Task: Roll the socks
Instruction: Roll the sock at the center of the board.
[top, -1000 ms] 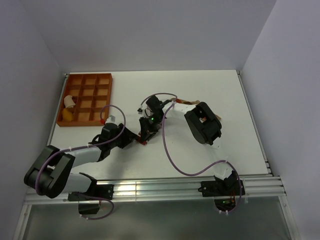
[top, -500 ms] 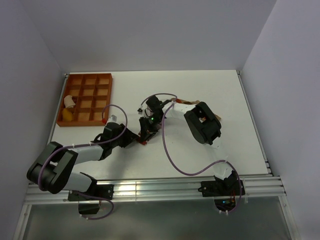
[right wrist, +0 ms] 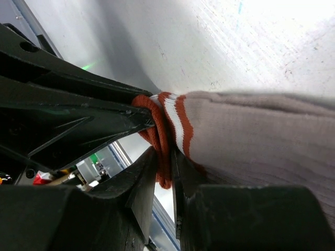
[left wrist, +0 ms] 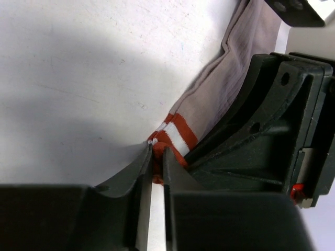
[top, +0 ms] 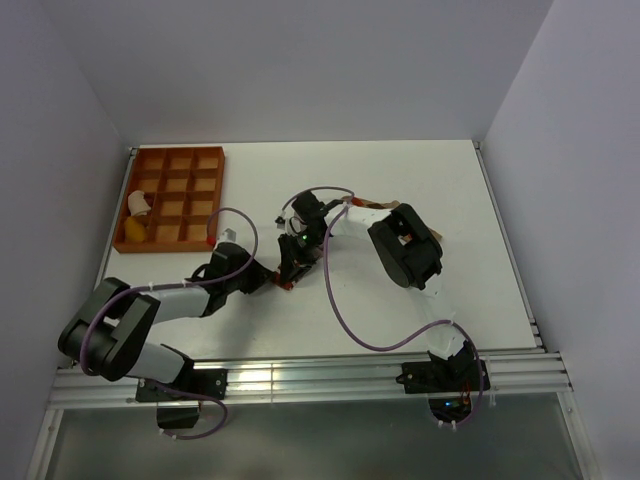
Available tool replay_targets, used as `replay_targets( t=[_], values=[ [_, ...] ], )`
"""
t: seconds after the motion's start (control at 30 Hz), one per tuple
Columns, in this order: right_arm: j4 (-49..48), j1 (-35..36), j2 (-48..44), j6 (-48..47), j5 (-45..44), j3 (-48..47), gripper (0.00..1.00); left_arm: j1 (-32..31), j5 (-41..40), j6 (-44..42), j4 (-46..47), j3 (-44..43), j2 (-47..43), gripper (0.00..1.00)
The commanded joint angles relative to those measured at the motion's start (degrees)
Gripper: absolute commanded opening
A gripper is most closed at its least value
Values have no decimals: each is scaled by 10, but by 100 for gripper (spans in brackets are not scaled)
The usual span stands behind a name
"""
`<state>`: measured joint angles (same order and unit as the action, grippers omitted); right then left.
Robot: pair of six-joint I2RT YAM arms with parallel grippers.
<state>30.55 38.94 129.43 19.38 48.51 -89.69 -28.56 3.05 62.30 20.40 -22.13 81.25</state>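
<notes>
A grey-brown sock (left wrist: 214, 99) with a red-and-white striped cuff (left wrist: 176, 136) lies on the white table. My left gripper (left wrist: 157, 159) is shut on the red edge of that cuff. My right gripper (right wrist: 165, 170) pinches the same cuff (right wrist: 168, 125) from the other side, its black body (left wrist: 272, 130) close against the left fingers. In the top view both grippers (top: 274, 281) (top: 293, 268) meet mid-table over a bit of red cuff (top: 288, 286). A sliver of tan fabric (top: 374, 199) shows behind the right arm; most of it is hidden.
An orange compartment tray (top: 190, 160) stands at the back left, with a white item (top: 137, 205) and a yellow item (top: 133, 231) in its left cells. The right arm's purple cable (top: 345, 320) loops across the table's front. Walls close in on three sides.
My left gripper has closed on the striped cuff. The right gripper has kept its hold and place.
</notes>
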Motion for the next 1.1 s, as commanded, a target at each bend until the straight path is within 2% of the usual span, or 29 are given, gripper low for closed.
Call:
replay_targets(
  t=[0.0,0.13,0.3,0.4,0.53,0.63,0.83,1.07],
  values=[
    [-25,-1,5,-5,-46,7,25,-6,-10,-6,-17,-26,8,12],
    [-43,-1,-28,-9,-68,22,31,-9,-19,-10,-45,-41,9,0],
    [-55,0,-72,-17,-112,42,40,-12,-29,-23,-90,-63,6,0],
    [-72,4,-115,-22,-168,69,46,-17,-46,-32,-120,-80,6,0],
    [-122,16,-192,-34,-228,136,57,-24,-51,-40,-142,-101,14,0],
    [-177,30,-239,-58,-273,192,58,-26,-52,-42,-156,-112,22,0],
    [-339,42,-309,-67,-277,310,60,-28,-55,-46,-172,-122,25,0],
    [-375,71,-298,-100,-296,319,61,-28,-54,-49,-188,-130,28,0]
  ],
)
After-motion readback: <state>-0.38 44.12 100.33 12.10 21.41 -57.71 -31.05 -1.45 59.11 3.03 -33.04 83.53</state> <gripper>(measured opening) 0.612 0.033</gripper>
